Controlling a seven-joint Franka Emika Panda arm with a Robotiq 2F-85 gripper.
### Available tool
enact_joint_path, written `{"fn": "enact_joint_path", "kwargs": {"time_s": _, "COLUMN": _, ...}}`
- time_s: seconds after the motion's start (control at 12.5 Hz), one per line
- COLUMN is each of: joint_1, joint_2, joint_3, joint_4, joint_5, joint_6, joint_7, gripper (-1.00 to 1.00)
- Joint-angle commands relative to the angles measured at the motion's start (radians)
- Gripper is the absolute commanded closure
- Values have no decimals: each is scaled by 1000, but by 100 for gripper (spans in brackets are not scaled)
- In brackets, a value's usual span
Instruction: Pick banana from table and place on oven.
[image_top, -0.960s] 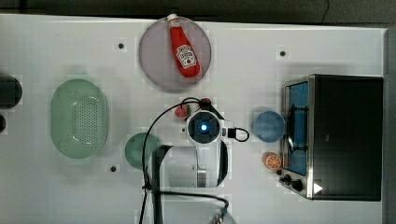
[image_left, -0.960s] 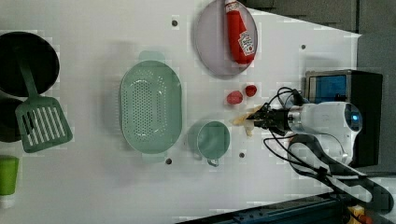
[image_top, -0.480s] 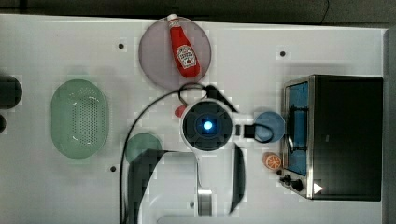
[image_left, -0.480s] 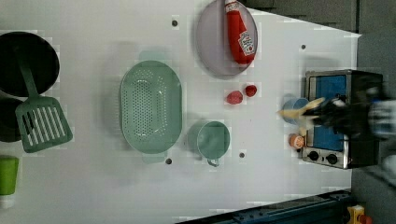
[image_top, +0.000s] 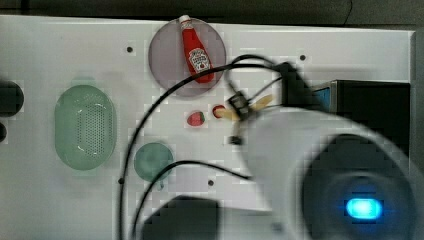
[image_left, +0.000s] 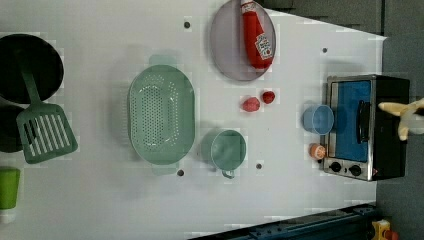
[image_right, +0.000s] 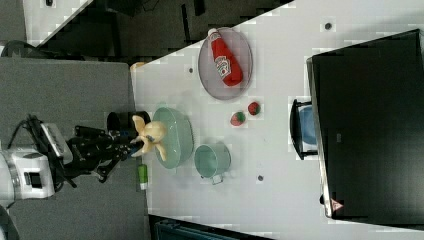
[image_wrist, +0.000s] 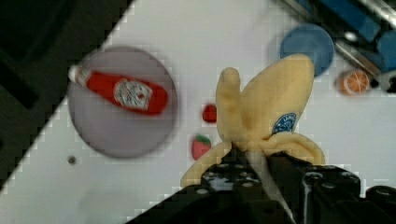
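My gripper (image_wrist: 250, 157) is shut on the banana (image_wrist: 266, 109), a pale yellow peeled toy with a blue sticker, held by its lower end. In the right view the gripper (image_right: 136, 145) holds the banana (image_right: 148, 134) high above the white table (image_right: 280, 200). In the left view the banana (image_left: 403, 116) hangs over the right side of the oven (image_left: 367, 127), well above it. In the top view the banana (image_top: 257, 105) shows beside my blurred arm, which covers much of the oven (image_top: 380, 107).
A ketchup bottle (image_left: 256, 35) lies on a grey plate (image_left: 227, 45). Two small red fruits (image_left: 251, 104) lie near it. A blue cup (image_left: 318, 119) and an orange slice (image_left: 316, 150) stand before the oven door. A green colander (image_left: 160, 120), green cup (image_left: 227, 149), spatula (image_left: 42, 135) and black pan (image_left: 25, 65) occupy the left view's left.
The arm has risen from the table near the red fruits, carrying the banana, and moved toward the oven, to the left view's right.
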Motion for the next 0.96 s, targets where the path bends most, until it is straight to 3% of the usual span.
{"fn": "enact_joint_path", "kwargs": {"time_s": 0.08, "joint_1": -52, "joint_2": 173, "joint_3": -141, "joint_4": 59, "joint_5": -14, "joint_6": -26, "joint_7": -246, "gripper": 58}}
{"fn": "enact_joint_path", "kwargs": {"time_s": 0.32, "joint_1": -60, "joint_2": 295, "joint_3": -289, "joint_4": 121, "joint_5": -14, "joint_6": -4, "joint_7": -486, "gripper": 58}}
{"fn": "enact_joint_path", "kwargs": {"time_s": 0.56, "joint_1": -64, "joint_2": 406, "joint_3": -421, "joint_4": 142, "joint_5": -14, "joint_6": 134, "joint_7": -715, "gripper": 58}}
{"fn": "enact_joint_path", "kwargs": {"time_s": 0.88, "joint_1": -76, "joint_2": 521, "joint_3": -507, "joint_4": 139, "joint_5": 2, "joint_6": 192, "joint_7": -857, "gripper": 58}}
{"fn": "enact_joint_path", "kwargs": {"time_s": 0.96, "joint_1": -80, "joint_2": 535, "joint_3": -509, "joint_4": 134, "joint_5": 18, "joint_6": 192, "joint_7": -858, "gripper": 49}}
